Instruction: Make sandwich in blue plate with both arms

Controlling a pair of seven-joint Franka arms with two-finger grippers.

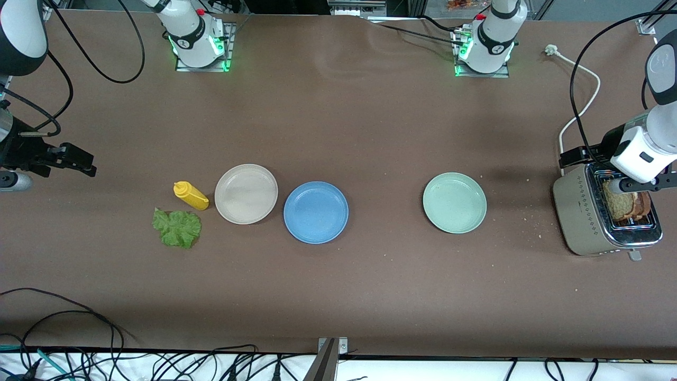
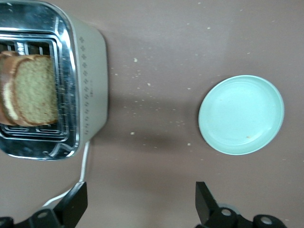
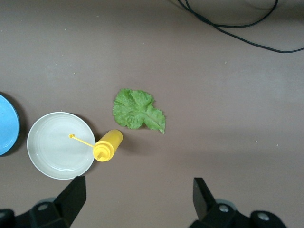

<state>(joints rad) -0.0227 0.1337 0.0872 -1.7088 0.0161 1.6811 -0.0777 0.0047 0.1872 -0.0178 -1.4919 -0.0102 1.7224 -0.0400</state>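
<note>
The blue plate (image 1: pixel 316 212) (image 3: pixel 7 124) lies bare in the middle of the table; no sandwich is in view. Two brown bread slices (image 1: pixel 627 205) (image 2: pixel 33 90) stand in the toaster (image 1: pixel 582 211) (image 2: pixel 90 95) at the left arm's end. A ruffled green lettuce leaf (image 1: pixel 177 227) (image 3: pixel 137 110) lies flat toward the right arm's end. My left gripper (image 1: pixel 648 182) (image 2: pixel 141 204) hangs open and empty in the air at the toaster. My right gripper (image 1: pixel 74 159) (image 3: pixel 137 199) hangs open and empty over bare table at the right arm's end, apart from the lettuce.
A beige plate (image 1: pixel 246 193) (image 3: pixel 54 147) sits beside the blue plate, with a yellow squeeze bottle (image 1: pixel 191 195) (image 3: pixel 108 146) lying next to it. A mint-green plate (image 1: pixel 454 202) (image 2: pixel 241 115) sits between the blue plate and the toaster. The toaster's white cord (image 1: pixel 579 106) runs toward the bases.
</note>
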